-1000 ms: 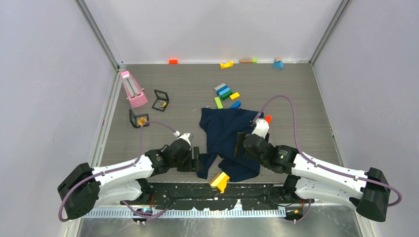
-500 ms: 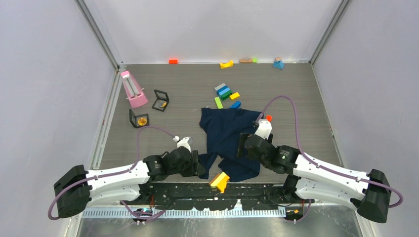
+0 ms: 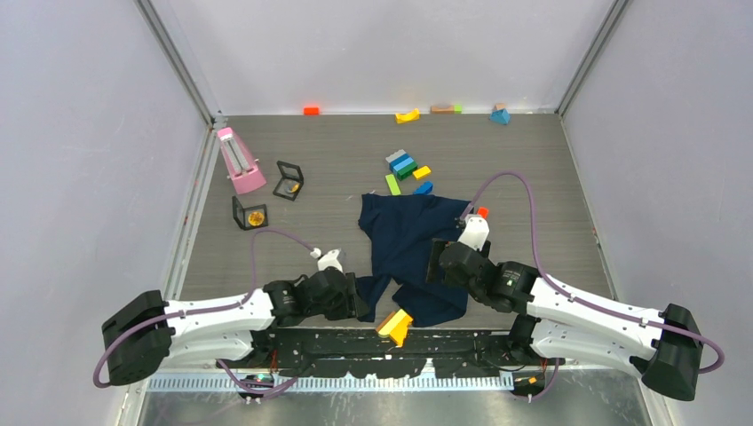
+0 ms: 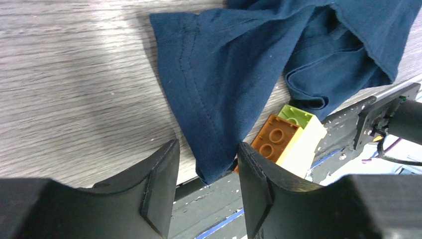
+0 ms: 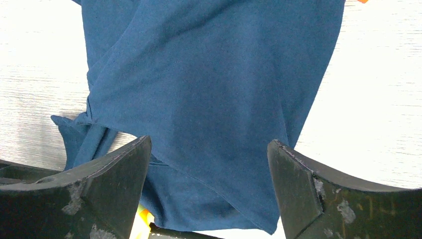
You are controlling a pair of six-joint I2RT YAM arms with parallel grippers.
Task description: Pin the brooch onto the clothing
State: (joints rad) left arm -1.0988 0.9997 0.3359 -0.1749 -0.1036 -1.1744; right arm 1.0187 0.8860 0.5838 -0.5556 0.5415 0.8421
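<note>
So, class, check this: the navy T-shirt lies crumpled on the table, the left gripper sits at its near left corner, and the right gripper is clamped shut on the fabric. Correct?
No. The right gripper is not shut: the right wrist view shows its jaws wide apart above the T-shirt, gripping nothing. The rest holds: shirt crumpled on the table, left gripper at its near left corner.

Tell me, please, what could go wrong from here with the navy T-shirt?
The left fingers straddle only the sleeve tip of the dark navy soft-fabric T-shirt, so a grip may slip off. The stack of brown, green and cream plastic bricks lies against that sleeve at the grey table's near edge; pulling the fabric could knock it off.
</note>
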